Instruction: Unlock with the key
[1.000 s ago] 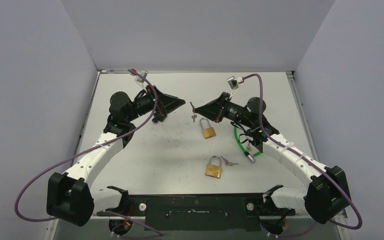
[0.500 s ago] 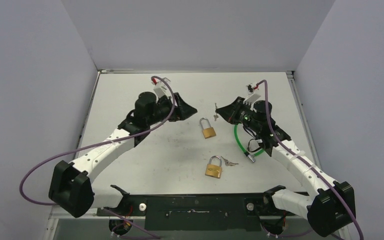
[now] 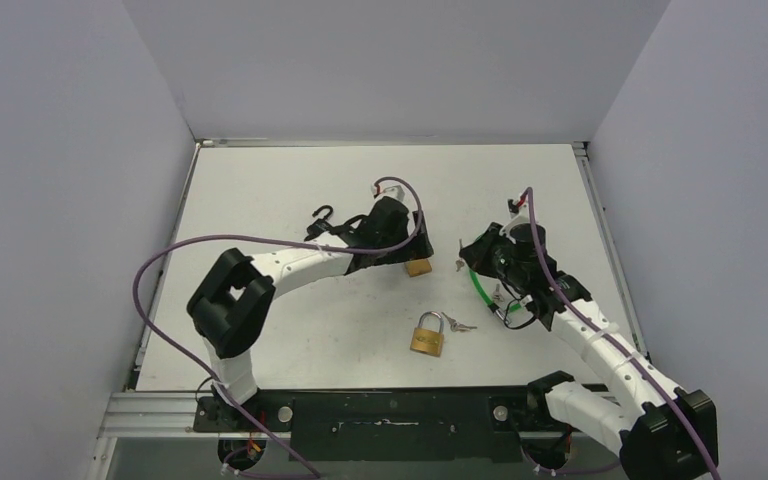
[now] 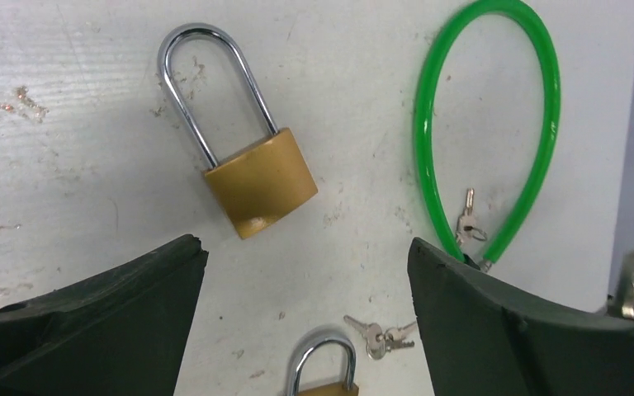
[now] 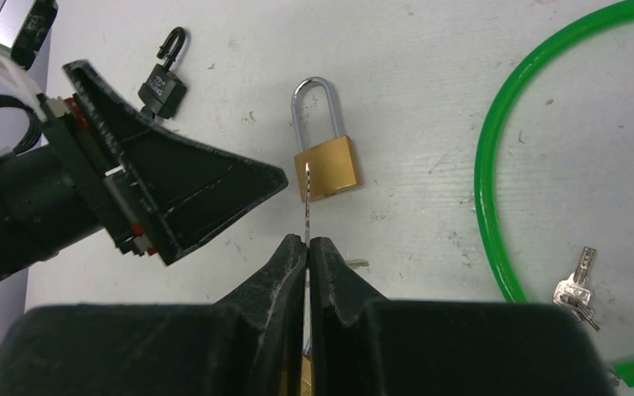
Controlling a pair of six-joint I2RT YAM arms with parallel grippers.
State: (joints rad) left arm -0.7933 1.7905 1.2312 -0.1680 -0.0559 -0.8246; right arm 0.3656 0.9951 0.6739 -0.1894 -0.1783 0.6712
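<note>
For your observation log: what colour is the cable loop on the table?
Bright green; the cable loop shows best from the left wrist.

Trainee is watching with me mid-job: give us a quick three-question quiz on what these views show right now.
1. True or false: the right hand is shut on a key.
2. What colour is the cable loop? A green, B red, C blue.
3. Fill in: above the long-shackled brass padlock, the left hand hangs with jaws ____.
Key: 1 true; 2 A; 3 open.
</note>
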